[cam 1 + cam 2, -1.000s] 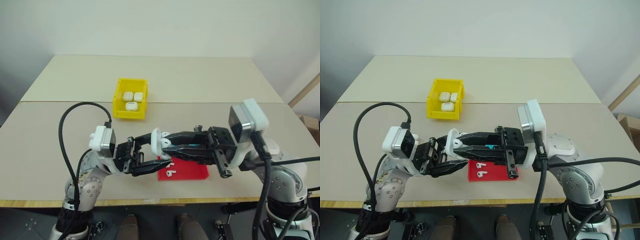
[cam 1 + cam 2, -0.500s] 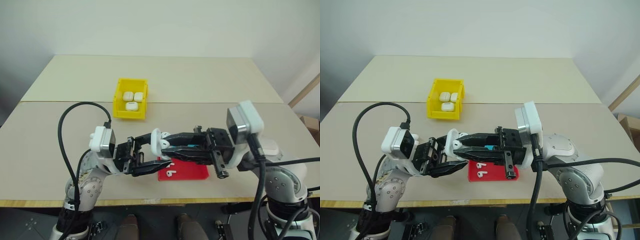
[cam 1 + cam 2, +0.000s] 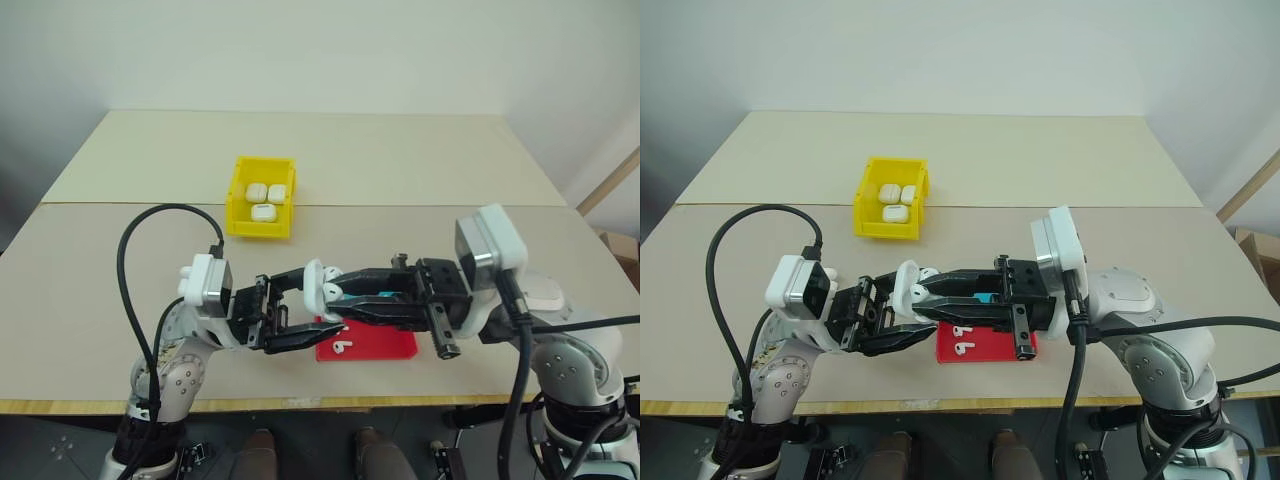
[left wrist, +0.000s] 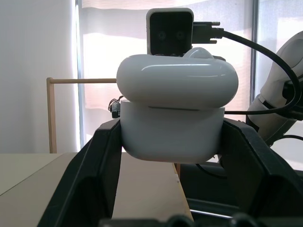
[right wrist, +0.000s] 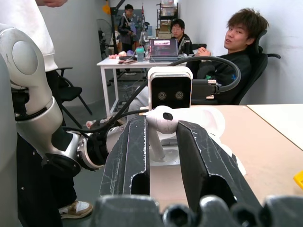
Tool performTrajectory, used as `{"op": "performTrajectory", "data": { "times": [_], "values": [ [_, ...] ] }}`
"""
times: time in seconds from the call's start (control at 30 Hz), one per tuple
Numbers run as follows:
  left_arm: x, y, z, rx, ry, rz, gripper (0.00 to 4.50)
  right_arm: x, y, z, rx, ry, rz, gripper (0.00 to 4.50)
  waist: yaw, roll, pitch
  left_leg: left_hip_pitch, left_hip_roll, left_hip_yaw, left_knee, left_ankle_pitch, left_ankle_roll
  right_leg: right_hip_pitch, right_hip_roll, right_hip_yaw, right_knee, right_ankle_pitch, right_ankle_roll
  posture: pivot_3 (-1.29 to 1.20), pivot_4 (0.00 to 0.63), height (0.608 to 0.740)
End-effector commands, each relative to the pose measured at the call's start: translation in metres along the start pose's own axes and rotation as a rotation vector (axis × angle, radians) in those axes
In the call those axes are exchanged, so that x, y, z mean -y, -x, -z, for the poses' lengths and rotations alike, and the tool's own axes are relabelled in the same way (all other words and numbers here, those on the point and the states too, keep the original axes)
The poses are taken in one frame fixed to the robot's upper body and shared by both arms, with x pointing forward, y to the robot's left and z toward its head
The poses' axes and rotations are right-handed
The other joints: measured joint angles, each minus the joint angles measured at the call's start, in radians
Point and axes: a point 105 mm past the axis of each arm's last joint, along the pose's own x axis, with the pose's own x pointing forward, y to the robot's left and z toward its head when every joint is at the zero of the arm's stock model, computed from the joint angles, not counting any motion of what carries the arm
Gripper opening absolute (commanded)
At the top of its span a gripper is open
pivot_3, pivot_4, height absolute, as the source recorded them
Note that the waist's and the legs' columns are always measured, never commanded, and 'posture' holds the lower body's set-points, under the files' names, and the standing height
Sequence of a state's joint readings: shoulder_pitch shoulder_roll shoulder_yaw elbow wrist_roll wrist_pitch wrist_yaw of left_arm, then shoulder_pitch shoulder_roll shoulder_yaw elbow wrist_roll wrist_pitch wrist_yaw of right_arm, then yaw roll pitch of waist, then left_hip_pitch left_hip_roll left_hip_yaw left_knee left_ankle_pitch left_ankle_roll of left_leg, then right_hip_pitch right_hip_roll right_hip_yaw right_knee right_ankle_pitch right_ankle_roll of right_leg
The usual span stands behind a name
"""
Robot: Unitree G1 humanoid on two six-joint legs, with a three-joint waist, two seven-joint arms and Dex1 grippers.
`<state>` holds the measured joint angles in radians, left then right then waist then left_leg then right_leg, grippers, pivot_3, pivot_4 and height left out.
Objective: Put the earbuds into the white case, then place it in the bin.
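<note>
Left eye view: at lower centre the left gripper [image 3: 318,312] pinches the white case [image 3: 314,283], lid raised, while the right gripper [image 3: 338,305] reaches in from the right, pinching an earbud [image 3: 334,289] at the case. The bin [image 3: 262,197], upper left of centre, holds three white cases [image 3: 263,197]. A red tray [image 3: 370,343] lies below the grippers with an earbud on it [image 3: 341,347].

Right eye view: two loose earbuds on the tray [image 3: 960,339] lie side by side.

Left wrist view: the case fills the centre, clamped between both black fingers [image 4: 87,171].

Right wrist view: the earbud sits at centre, head gripped between the fingertips [image 5: 131,152]. Seated people [image 5: 236,52] occupy the upper right.
</note>
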<state>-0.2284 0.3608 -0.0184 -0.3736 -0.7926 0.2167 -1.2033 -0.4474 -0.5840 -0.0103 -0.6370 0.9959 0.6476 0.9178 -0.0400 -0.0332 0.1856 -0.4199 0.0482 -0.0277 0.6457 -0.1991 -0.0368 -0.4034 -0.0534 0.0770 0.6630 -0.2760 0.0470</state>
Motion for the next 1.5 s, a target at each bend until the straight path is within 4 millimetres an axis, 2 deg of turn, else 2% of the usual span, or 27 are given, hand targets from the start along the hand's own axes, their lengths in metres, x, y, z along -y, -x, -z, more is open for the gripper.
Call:
{"op": "performTrajectory", "data": {
  "times": [0.03, 0.77, 0.87, 1.13, 1.5],
  "values": [
    [0.003, -0.003, -0.009, 0.038, -0.047, 0.022, 2.80, -0.007, -0.001, 0.001, -0.021, 0.001, -0.028, 0.91, 0.000, 0.000, 0.000, 0.000, 0.000, 0.000, 0.000, 0.000, 0.000, 0.000, 0.000, 0.000, 0.000, 0.000, 0.000, 0.00, 0.150, 0.740],
    [0.003, -0.003, -0.008, 0.034, -0.069, 0.034, 2.80, -0.007, 0.000, 0.004, -0.068, -0.002, -0.033, 0.91, 0.001, 0.000, 0.000, 0.000, 0.000, 0.000, 0.000, 0.000, 0.000, 0.000, 0.000, 0.000, 0.000, 0.000, 0.000, 0.00, 0.150, 0.740],
    [0.003, -0.004, -0.007, 0.036, -0.069, 0.033, 2.80, -0.007, 0.000, 0.003, -0.065, 0.013, -0.030, 1.69, 0.001, 0.000, 0.000, 0.000, 0.000, 0.000, 0.000, 0.000, 0.000, 0.000, 0.000, 0.000, 0.000, 0.000, 0.000, 0.00, 0.150, 0.740],
    [0.003, -0.004, -0.007, 0.041, -0.064, 0.032, 2.80, -0.006, 0.000, 0.003, -0.065, 0.027, -0.012, 4.41, 0.001, 0.000, 0.000, 0.000, 0.000, 0.000, 0.000, 0.000, 0.000, 0.000, 0.000, 0.000, 0.000, 0.000, 0.000, 0.00, 0.150, 0.740],
    [0.003, -0.002, -0.004, 0.036, -0.057, 0.034, 2.80, -0.002, 0.006, -0.017, 0.083, 0.054, 0.008, 4.46, 0.001, 0.000, 0.000, 0.000, 0.000, 0.000, 0.001, 0.000, 0.000, 0.001, 0.000, 0.000, 0.000, 0.000, 0.000, 0.00, 0.150, 0.740]
  ]
}}
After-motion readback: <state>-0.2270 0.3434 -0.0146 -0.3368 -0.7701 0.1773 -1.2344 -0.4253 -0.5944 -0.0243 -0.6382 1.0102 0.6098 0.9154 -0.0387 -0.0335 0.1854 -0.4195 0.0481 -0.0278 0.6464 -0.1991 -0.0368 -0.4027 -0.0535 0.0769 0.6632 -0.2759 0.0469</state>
